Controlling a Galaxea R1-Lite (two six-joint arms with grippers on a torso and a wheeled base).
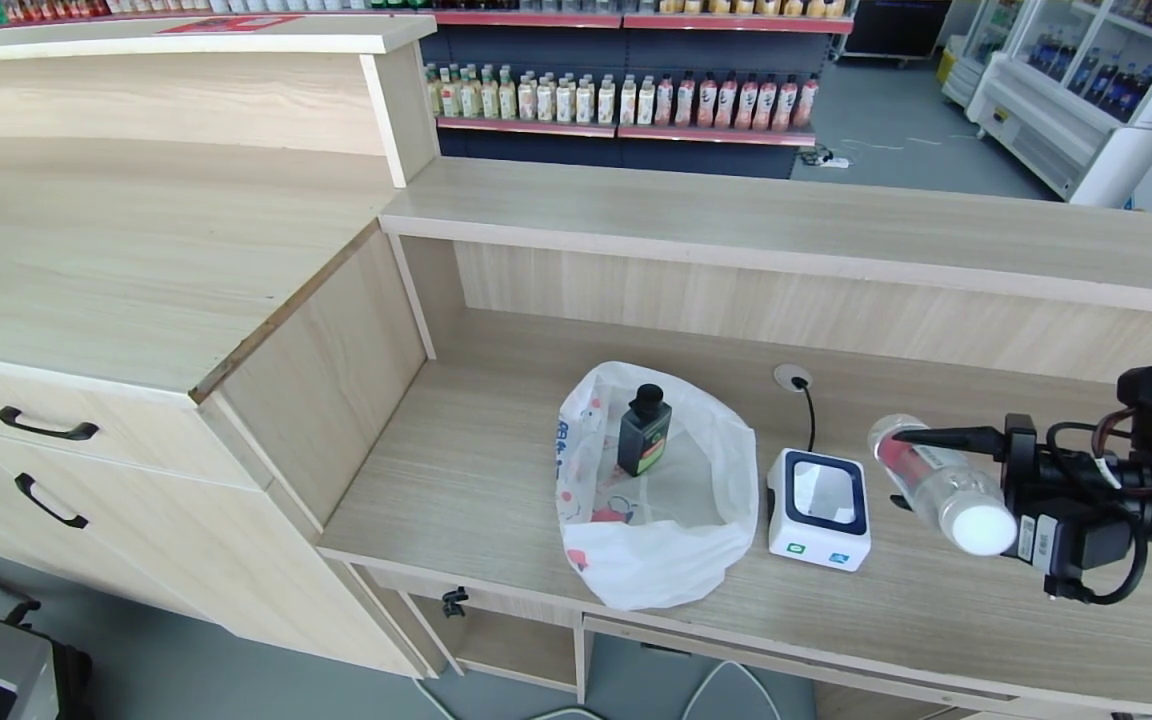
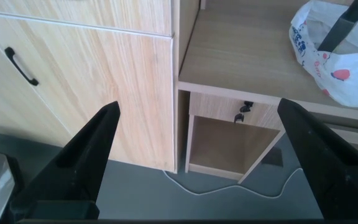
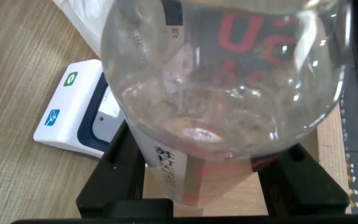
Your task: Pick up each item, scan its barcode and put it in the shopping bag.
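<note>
My right gripper (image 1: 921,468) is shut on a clear plastic bottle (image 1: 936,483) with a white cap and red label, held tilted above the counter just right of the white barcode scanner (image 1: 820,507). The bottle (image 3: 222,93) looms large in the right wrist view, with the scanner (image 3: 82,118) beneath it. A white shopping bag (image 1: 651,490) lies open left of the scanner with a dark bottle (image 1: 644,431) standing inside. My left gripper (image 2: 197,162) is open, held high facing the counter front, with the bag (image 2: 340,56) at the edge of its view.
The wooden counter (image 1: 496,470) has a raised back ledge and a taller cabinet (image 1: 136,300) with black-handled drawers to the left. The scanner's black cable (image 1: 809,405) runs to a hole in the counter. An open cubby (image 2: 229,146) sits under the counter.
</note>
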